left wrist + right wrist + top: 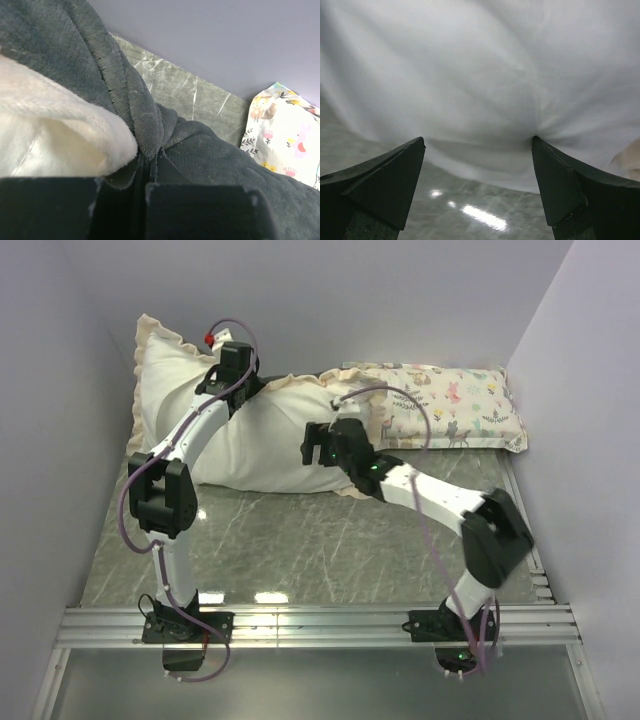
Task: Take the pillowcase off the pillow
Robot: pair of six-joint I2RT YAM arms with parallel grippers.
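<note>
peeling step in hand: my left gripper (145,197) is clenched on a fold of the dark grey pillowcase (200,155). my right gripper (479,142) is spread wide against the white pillow (485,75), grasping nothing. next, i judge, it must pin the pillow while the left draws the case off. the bundle lies lengthwise left-to-right across the back of the table (330,540), its right end by the animal-print pillow (450,405).
</note>
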